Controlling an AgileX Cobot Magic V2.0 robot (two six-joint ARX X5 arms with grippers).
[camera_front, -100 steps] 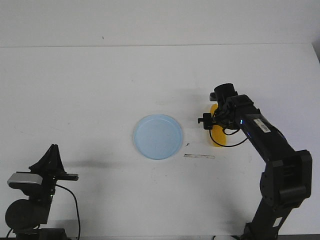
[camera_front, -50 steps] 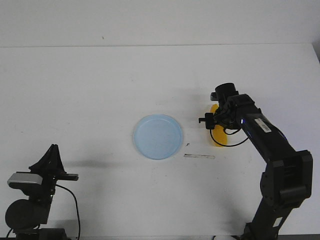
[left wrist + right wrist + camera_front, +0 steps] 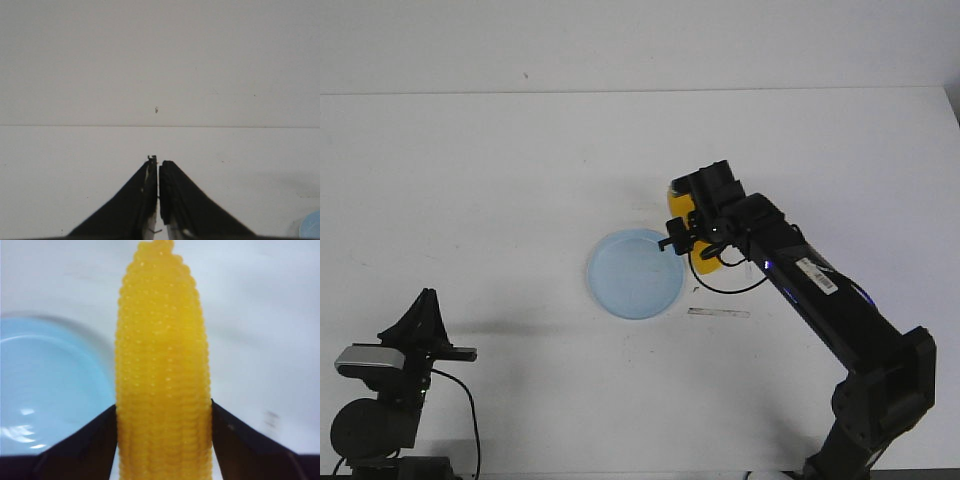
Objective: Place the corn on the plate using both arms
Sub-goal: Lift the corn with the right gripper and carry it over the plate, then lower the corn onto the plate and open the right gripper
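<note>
White tabletop all round; the right gripper [image 3: 162, 440] pinches the corn [image 3: 162, 370] aloft just beside the plate [image 3: 635, 273] rim, the left gripper [image 3: 158, 200] pressed together, idle. Released here, the corn would likely strike the rim and roll off; a smooth cob could slip.

One corn [image 3: 703, 262], one plate [image 3: 635, 273], and two arms: left [image 3: 395, 375], right [image 3: 820, 300].

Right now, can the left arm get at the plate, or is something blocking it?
Probably yes. The left gripper sits shut at the table's near-left corner, and only bare table lies between it and the plate. The right gripper, holding the corn, crowds only the plate's far-right rim.
</note>
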